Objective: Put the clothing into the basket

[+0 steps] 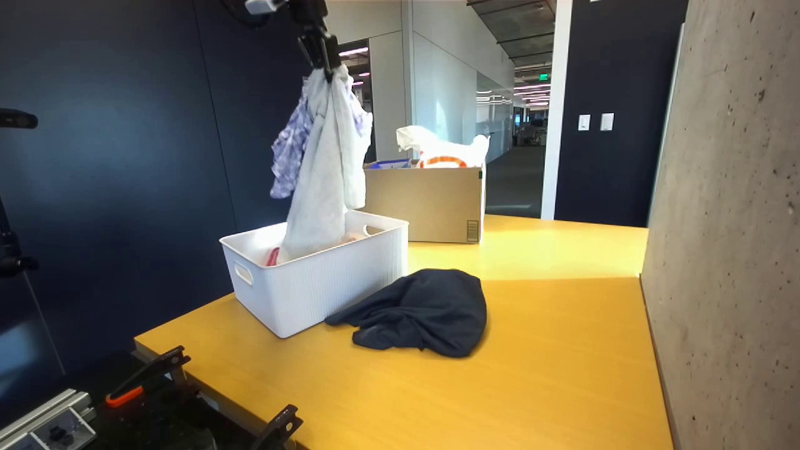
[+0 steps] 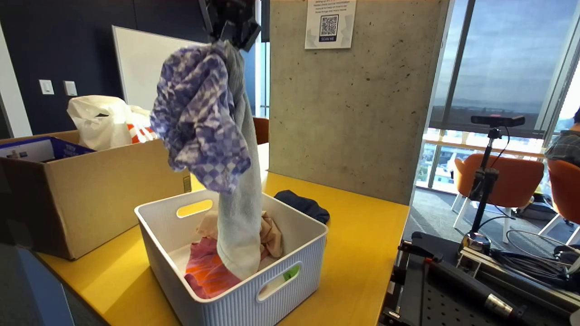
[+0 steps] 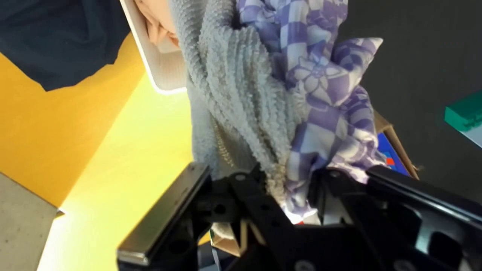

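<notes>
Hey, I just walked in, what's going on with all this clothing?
A robot pincer holds a pale grey cloth and a purple-and-white checked cloth together in the air. The grey cloth's lower end hangs inside the white basket, where pink-orange fabric and peach fabric lie. A dark navy garment rests on the table beside the basket, not yet put in.

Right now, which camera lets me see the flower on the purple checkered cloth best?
The wrist view. The purple checkered cloth is close up there, so the petals of the flower show clearly. Both exterior views show the cloth hanging from the fingers, but smaller; I can't make out that flower in either.
</notes>
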